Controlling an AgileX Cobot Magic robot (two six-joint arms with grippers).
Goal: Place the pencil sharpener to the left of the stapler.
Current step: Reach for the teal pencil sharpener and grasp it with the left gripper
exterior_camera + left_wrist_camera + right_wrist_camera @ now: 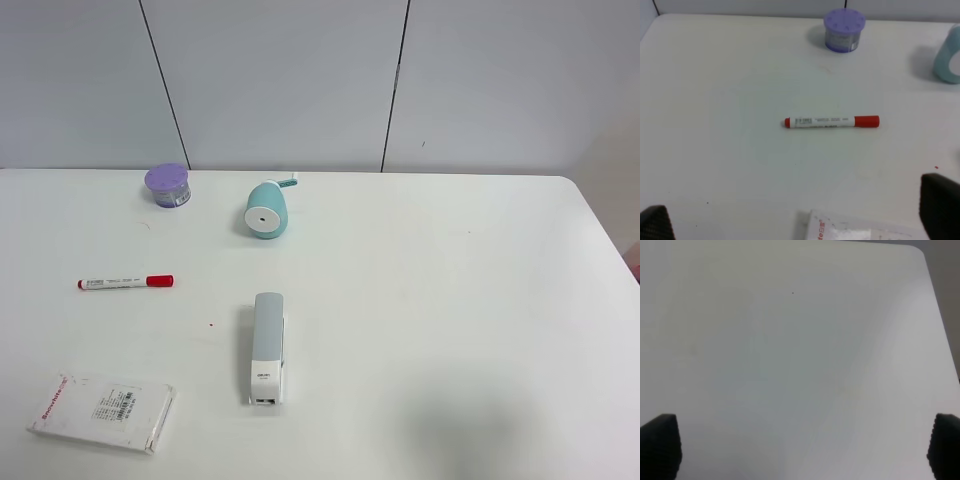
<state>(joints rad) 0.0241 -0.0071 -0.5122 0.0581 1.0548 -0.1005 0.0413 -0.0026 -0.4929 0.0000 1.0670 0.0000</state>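
Pencil sharpener [267, 210] lies on its side near the desk's [450, 300] far edge, white face toward the front; stapler [267, 348] well apart, nearer the front edge; purple pot [167, 185] near the sharpener; left jaws wide apart; right jaws wide apart.

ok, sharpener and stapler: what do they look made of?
Pencil sharpener: likely moulded plastic, matte teal, going by the smooth rounded barrel and flat white face with no glare. Stapler: grey top over white body, probably a plastic shell, evenly dull; any metal underneath cannot be told.
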